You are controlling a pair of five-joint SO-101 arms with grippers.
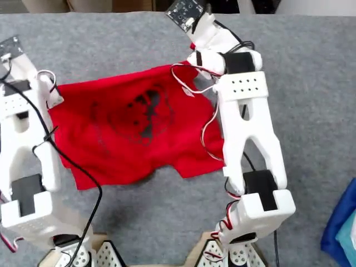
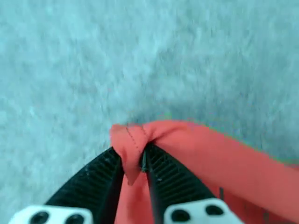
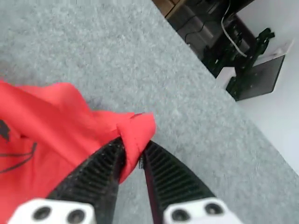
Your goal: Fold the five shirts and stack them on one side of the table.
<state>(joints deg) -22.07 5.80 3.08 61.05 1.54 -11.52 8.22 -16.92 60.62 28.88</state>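
The left hand (image 2: pixel 133 161) is closed tight on a bunched corner of the red shirt (image 1: pixel 133 128), and the right hand (image 3: pixel 133 156) is clamped the same way on another corner. The shirt lies spread out, dark print facing up, on the grey desk (image 1: pixel 311 67). A blue cloth (image 1: pixel 340 222) sits at the desk's edge, well apart from the shirt

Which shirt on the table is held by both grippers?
The red shirt, spread in the middle: the left gripper and the right gripper each pinch one corner. The blue fabric at the edge of the table lies untouched.
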